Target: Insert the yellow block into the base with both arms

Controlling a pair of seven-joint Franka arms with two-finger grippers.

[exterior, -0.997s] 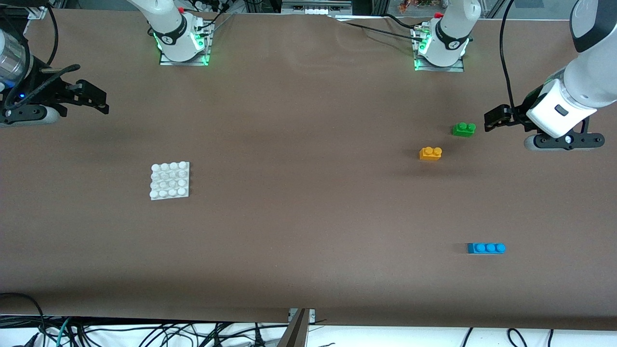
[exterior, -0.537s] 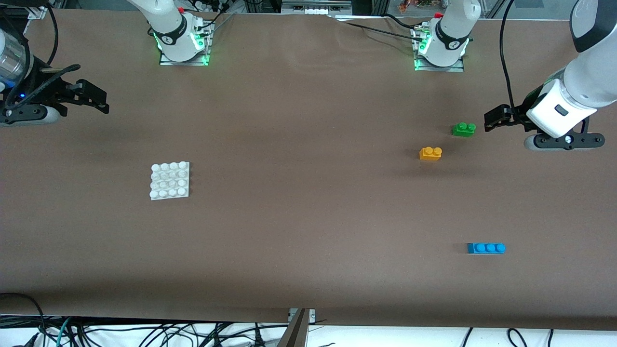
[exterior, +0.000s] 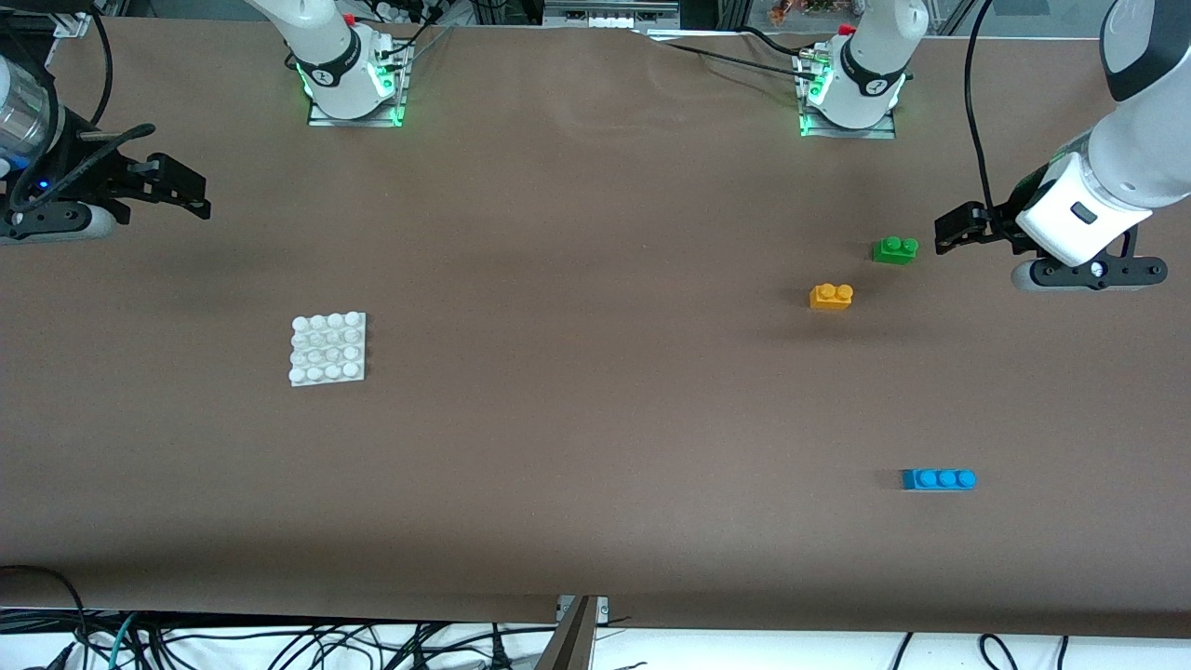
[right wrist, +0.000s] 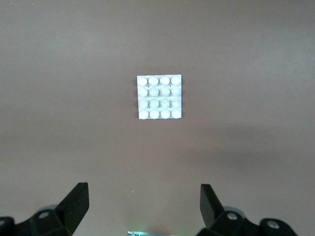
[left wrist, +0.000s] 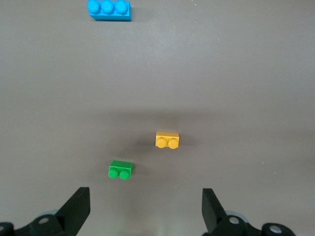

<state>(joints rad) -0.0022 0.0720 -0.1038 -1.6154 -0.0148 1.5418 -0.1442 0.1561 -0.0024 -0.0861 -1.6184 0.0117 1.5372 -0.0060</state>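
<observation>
the yellow block lies on the brown table toward the left arm's end, with its long axis, the line through its two studs, running along the table's length, from one arm's end toward the other. the left gripper hangs above the table at that same end, its fingers spread wide with nothing between them; in the left wrist view the two black fingertips frame bare tabletop, and the block sits out ahead of them, close to the midline between the fingers. the green brick lies between gripper and block, just beside the block and a little farther from the front camera, so i judge the reach has to pass over or around it. the blue brick is well apart, much nearer the front camera. the base lies flat, studs up, toward the right arm's end, well apart from the block. the right gripper hovers over that end, also wide open and empty, with the base centred ahead of it in the right wrist view. by my reading the left arm is plainly the nearer one to the block, and the right arm the nearer one to the base; the block is not yet touched.
</observation>
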